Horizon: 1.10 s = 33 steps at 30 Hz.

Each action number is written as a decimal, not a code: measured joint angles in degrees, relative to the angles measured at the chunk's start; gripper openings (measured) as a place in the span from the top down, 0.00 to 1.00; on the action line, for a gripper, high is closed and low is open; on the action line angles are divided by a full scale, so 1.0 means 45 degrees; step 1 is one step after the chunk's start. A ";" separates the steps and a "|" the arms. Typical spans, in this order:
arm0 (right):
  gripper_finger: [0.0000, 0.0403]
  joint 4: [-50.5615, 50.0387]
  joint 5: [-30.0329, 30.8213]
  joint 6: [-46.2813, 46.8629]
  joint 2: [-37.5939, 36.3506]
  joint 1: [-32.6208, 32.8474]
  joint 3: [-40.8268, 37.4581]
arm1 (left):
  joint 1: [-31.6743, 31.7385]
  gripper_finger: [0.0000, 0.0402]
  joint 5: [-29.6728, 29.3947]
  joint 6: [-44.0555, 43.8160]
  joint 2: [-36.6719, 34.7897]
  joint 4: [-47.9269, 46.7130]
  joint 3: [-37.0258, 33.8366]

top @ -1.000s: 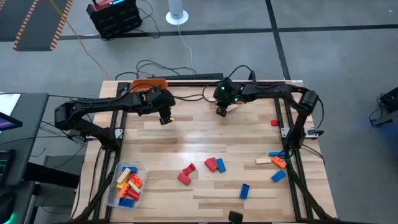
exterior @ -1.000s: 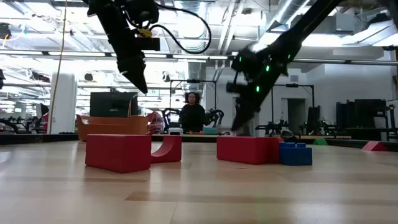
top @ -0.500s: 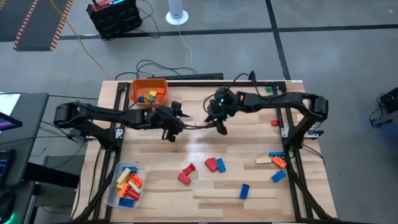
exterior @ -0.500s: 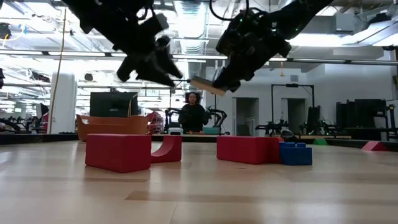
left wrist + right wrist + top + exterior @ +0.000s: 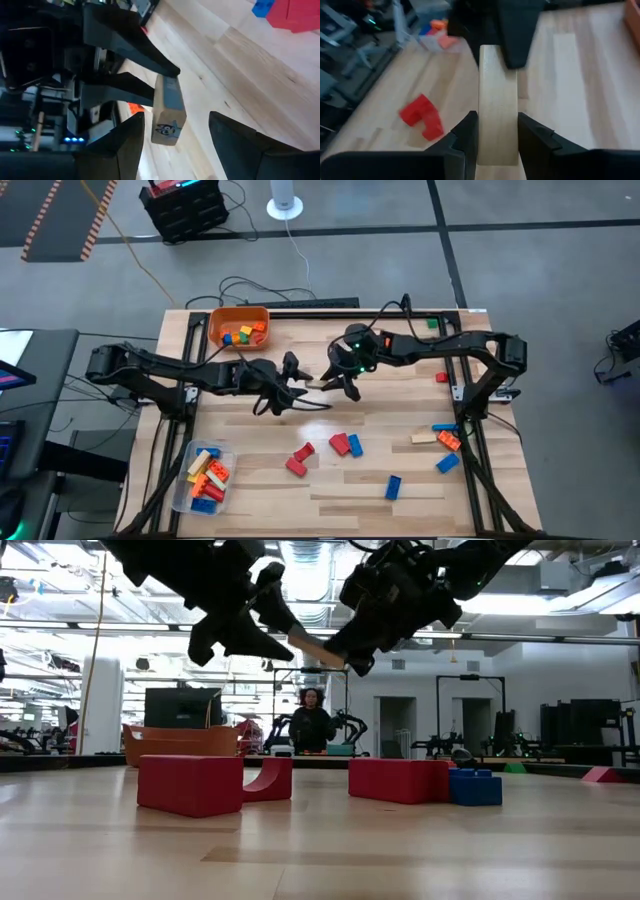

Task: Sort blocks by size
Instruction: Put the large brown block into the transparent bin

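So the thing being handled right now is a long tan wooden-looking rectangular block (image 5: 497,105), plain pale grain on the sides, with a little dark printed face mark on one end, which you can see in the left wrist view (image 5: 168,111). It's up in the air over the middle of the light wood table (image 5: 300,490), held between the two arms.

The right gripper (image 5: 335,381) has its jaws clamped on the block's long sides. The left gripper (image 5: 295,386) sits right at the other end with its jaws apart, one finger on either side of the block's end, not squeezing it as far as I can tell.

Containers: the orange plastic bin (image 5: 214,326) at the back left of the table has a few small orange, yellow, blue and green bricks in it. The clear plastic tub (image 5: 182,482) at the front left holds longer bricks in orange, yellow, red, blue and tan.

The block's long axis runs roughly left-right between the grippers, tilted a bit in the low view (image 5: 316,648).
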 joint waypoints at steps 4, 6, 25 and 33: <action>0.66 0.0318 -0.0268 0.0502 0.0000 0.0172 0.0000 | 0.0005 0.50 0.0182 0.0234 0.0000 0.0620 0.0000; 0.66 0.0431 -0.0319 0.0767 0.0000 0.0248 0.0005 | -0.0075 0.55 0.0463 0.0526 0.0000 0.0888 0.0000; 0.40 -0.2677 0.0096 -0.0780 -0.0670 0.0422 -0.0169 | -0.3049 0.88 0.3952 -1.2356 -0.1947 -0.6145 0.1269; 0.42 -0.2431 0.0801 -0.0812 -0.0677 0.0503 -0.0971 | -0.5643 0.86 0.5636 -2.2734 -0.3482 -1.0985 0.1438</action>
